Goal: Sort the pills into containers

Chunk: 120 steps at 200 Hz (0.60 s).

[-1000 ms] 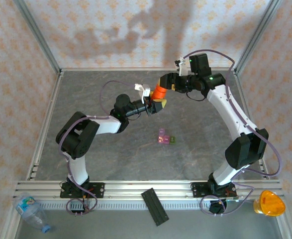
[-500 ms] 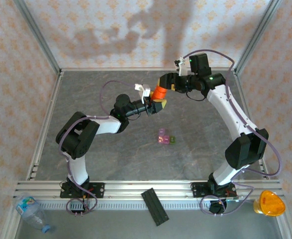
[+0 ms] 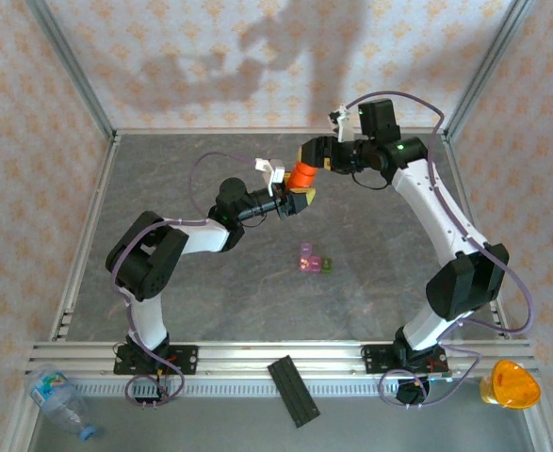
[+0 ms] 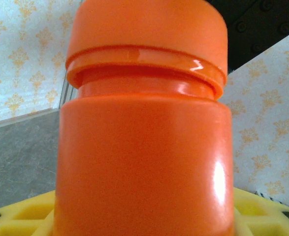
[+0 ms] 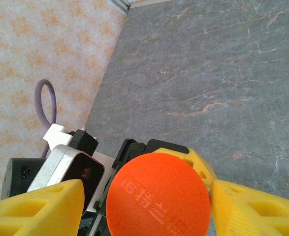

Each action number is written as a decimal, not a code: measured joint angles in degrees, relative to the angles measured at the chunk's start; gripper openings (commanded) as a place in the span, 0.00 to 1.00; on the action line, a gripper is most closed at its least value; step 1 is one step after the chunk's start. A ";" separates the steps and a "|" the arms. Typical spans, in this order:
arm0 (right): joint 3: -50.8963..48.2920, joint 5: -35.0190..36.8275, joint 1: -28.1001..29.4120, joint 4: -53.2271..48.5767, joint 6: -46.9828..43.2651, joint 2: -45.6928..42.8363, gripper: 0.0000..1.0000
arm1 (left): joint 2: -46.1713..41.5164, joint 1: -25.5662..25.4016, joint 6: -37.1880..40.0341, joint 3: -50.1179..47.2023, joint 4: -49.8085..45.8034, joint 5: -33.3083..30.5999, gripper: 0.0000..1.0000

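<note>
An orange bottle (image 3: 301,176) with a cap hangs above the table's far middle, between both arms. My left gripper (image 3: 295,200) is shut on its body (image 4: 144,162), and the yellow fingers (image 4: 16,216) show at its base. My right gripper (image 3: 311,158) straddles the cap (image 5: 158,196) from above. One of its fingers (image 5: 252,211) meets the cap's rim. A gap shows between the other finger (image 5: 41,206) and the cap, so it stands open. The containers (image 3: 314,263), a pink-purple box joined to a green one, lie on the table below. The pills are hidden.
The grey marbled table (image 3: 201,301) is walled by patterned panels and metal posts. On the near rail lies a black flat bar (image 3: 293,390). A clear plastic bottle (image 3: 59,400) sits outside at the near left, and an orange-yellow object (image 3: 509,384) at the near right.
</note>
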 measured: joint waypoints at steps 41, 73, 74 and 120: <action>0.04 -0.02 0.02 -1.14 -0.61 1.29 0.62 | 0.00 0.00 0.02 0.42 0.00 0.00 0.00; 0.33 0.02 0.24 -1.29 -0.94 1.46 0.53 | 0.00 0.00 0.00 0.42 -0.37 0.00 0.00; 0.33 0.02 0.24 -1.29 -1.01 1.46 0.53 | 0.00 0.00 0.00 0.42 -0.37 0.00 0.00; 1.60 0.24 0.24 -2.82 -1.38 2.03 0.36 | 0.00 0.00 0.07 0.44 -0.44 0.11 0.00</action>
